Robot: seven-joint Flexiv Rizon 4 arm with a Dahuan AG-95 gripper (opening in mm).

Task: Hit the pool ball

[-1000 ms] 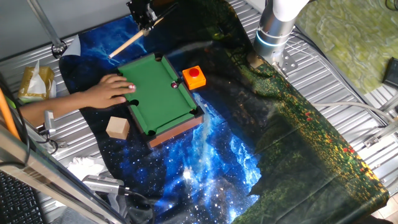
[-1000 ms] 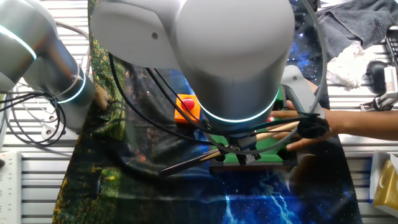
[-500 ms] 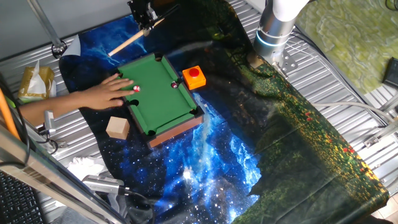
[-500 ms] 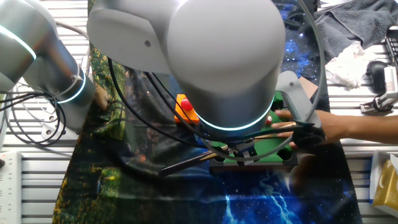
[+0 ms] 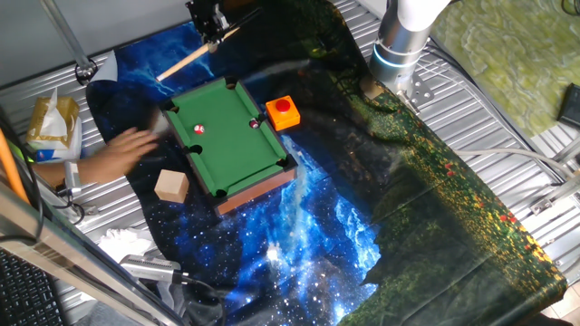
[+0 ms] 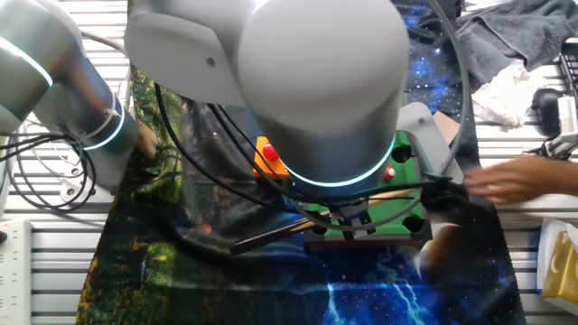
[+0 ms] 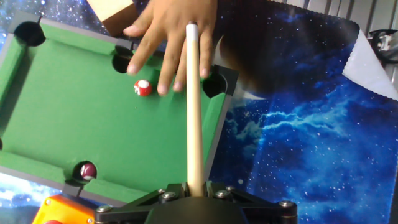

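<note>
Robot arm point(image 6: 271, 81) fills most of the other fixed view, big grey wrist housing blocking the table centre. Galaxy-print cloth point(image 5: 362, 226) covers the table under everything. Green mini pool table point(image 5: 231, 136) sits on the cloth, wood-sided, black pockets at corners and long-side middles. Person's hand point(image 7: 171, 37) is over the far rail in the hand view, fingers spread down onto the felt near a side pocket; in one fixed view it is blurred, off the left side of the pool table.

Gripper point(image 7: 194, 190) clamped on the wooden cue point(image 7: 194, 106); the fingers themselves are hidden behind the mount, only the cue shaft is seen coming out from between them. Cue runs straight away from the camera over the felt and the right rail, its pale tip well above the hand. Cue touches no ball.

Red button on orange base point(image 5: 284, 110) stands on the cloth just beside the pool table's rail. Wooden block point(image 5: 171, 185) on the cloth near the opposite corner.

Pool ball point(image 7: 143, 88), bright red with white spot, lies on the felt near the side pocket, just beside the fingertips, left of the cue. Maroon ball point(image 7: 87, 170) sits in the near side pocket.
</note>
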